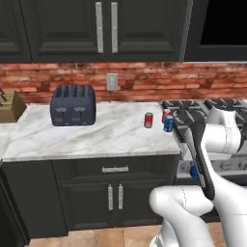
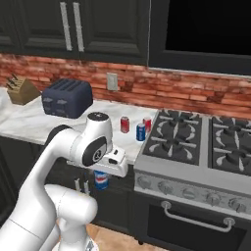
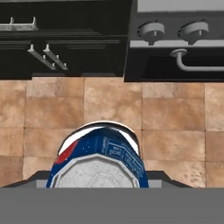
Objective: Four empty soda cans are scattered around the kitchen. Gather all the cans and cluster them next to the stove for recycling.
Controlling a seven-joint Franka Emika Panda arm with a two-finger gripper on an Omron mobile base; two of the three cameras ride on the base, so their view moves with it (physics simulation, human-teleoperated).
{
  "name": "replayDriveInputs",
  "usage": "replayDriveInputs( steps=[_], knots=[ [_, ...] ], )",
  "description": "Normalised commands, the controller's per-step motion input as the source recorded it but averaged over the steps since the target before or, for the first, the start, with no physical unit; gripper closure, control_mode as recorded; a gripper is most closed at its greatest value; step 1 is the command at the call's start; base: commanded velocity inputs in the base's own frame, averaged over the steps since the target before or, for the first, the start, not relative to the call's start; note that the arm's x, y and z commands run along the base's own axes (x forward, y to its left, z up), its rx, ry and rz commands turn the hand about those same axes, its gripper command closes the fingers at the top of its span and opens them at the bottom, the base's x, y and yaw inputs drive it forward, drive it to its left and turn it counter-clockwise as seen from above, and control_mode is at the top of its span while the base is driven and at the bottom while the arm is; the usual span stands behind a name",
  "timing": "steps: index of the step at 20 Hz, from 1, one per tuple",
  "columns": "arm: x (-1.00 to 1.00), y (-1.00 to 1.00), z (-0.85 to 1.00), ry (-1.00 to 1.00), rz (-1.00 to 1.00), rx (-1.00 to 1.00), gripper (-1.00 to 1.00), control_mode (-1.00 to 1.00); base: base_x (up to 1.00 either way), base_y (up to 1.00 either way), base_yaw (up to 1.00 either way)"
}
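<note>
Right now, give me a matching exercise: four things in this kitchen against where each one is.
Things:
1. toaster
2. knife block
3. blue soda can in the end effector
4. lone red soda can

Places:
A. below counter height, in front of the cabinets
B. far left end of the counter
C. on the counter, left of the two cans by the stove
D. against the brick wall, left of the outlet

Pairs: 1-D, 2-B, 3-A, 4-C

Arm bent low, jaws clamped.

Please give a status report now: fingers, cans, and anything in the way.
Fingers shut on blue can, held low before the cabinets. Three cans already on the counter beside the stove. Path up looks clear.
</note>
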Motion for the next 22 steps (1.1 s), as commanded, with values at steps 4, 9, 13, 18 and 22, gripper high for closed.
replayDriveInputs(
  steps=[4,9,13,18,22],
  knots=[
    [0.0,0.0,0.0,0.0,0.0,0.0,1.0,1.0,0.27,0.08,-0.38],
    [0.0,0.0,0.0,0.0,0.0,0.0,1.0,1.0,0.44,0.08,-0.18],
    [0.0,0.0,0.0,0.0,0.0,0.0,1.0,1.0,0.56,0.0,0.0],
    [0.0,0.0,0.0,0.0,0.0,0.0,1.0,1.0,0.59,0.01,0.01],
    [0.0,0.0,0.0,0.0,0.0,0.0,1.0,1.0,0.49,0.0,0.0]
  ],
)
